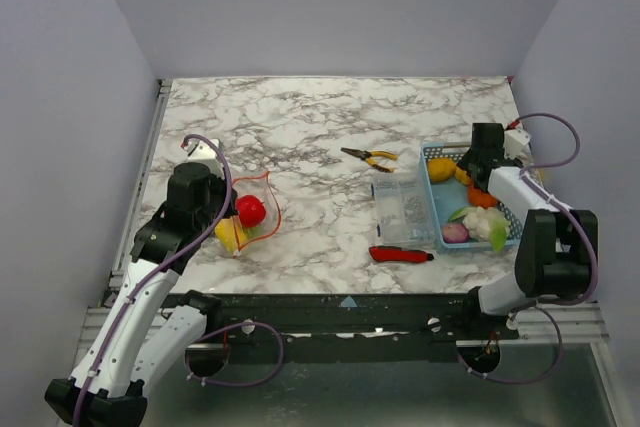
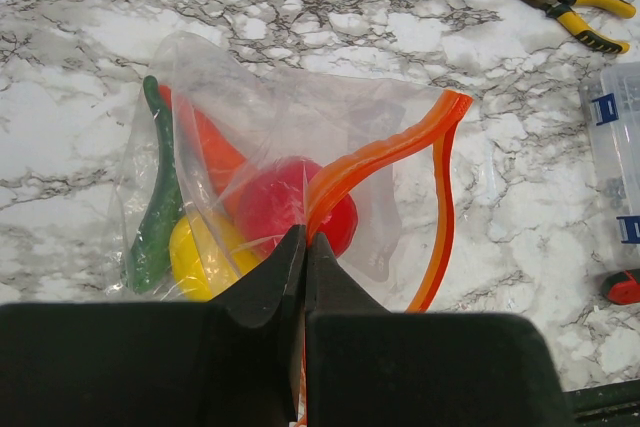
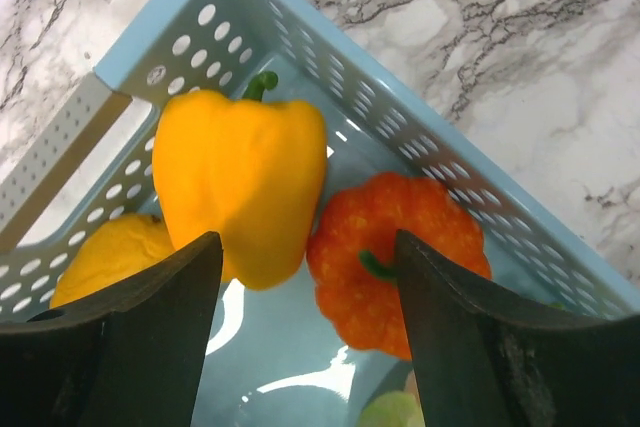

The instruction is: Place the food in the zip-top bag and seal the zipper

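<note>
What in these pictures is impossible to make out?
1. Left wrist view: the left gripper covers the lower part of the zip-top bag and of the yellow piece inside.
2. Right wrist view: the bottom edge cuts off the pale green piece; the right gripper's finger hides part of the second yellow fruit.
3. Top view: what lies in the clear box is too small to tell.

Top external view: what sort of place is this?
Most likely a robot manipulation test cell, not a kitchen: a marble-patterned table boxed in by plain walls, the left arm and right arm mounted on a rail at its near edge, and toy food in a blue mesh basket.
</note>
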Controlling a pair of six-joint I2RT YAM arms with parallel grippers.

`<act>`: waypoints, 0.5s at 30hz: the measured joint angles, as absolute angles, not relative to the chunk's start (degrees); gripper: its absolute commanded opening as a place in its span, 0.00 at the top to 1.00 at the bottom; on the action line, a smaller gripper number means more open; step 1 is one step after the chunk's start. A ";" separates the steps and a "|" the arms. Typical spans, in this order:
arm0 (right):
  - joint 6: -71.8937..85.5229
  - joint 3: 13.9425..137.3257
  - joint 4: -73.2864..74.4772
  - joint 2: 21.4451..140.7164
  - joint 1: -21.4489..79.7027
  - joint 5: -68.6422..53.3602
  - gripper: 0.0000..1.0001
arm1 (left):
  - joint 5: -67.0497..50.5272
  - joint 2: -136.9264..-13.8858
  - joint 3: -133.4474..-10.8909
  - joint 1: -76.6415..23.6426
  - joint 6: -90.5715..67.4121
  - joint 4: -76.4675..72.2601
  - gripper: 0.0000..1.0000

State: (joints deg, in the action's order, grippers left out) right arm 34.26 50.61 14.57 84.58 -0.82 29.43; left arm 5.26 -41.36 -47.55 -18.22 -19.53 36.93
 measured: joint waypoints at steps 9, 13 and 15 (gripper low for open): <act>31.90 53.47 11.64 88.90 -1.19 28.75 0.25 | 5.17 -41.54 -47.55 -18.22 -19.53 36.95 1.00; 31.20 53.36 10.83 88.16 -1.21 27.92 0.19 | 4.84 -42.17 -47.55 -18.22 -19.53 36.93 1.00; 30.87 53.34 9.52 87.92 -1.21 27.44 0.18 | 4.69 -42.44 -47.55 -18.22 -19.53 36.93 1.00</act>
State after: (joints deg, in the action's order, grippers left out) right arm 30.87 53.34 9.52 87.92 -1.21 27.44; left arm 4.69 -42.44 -47.55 -18.22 -19.53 36.93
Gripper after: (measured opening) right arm 0.808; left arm 0.012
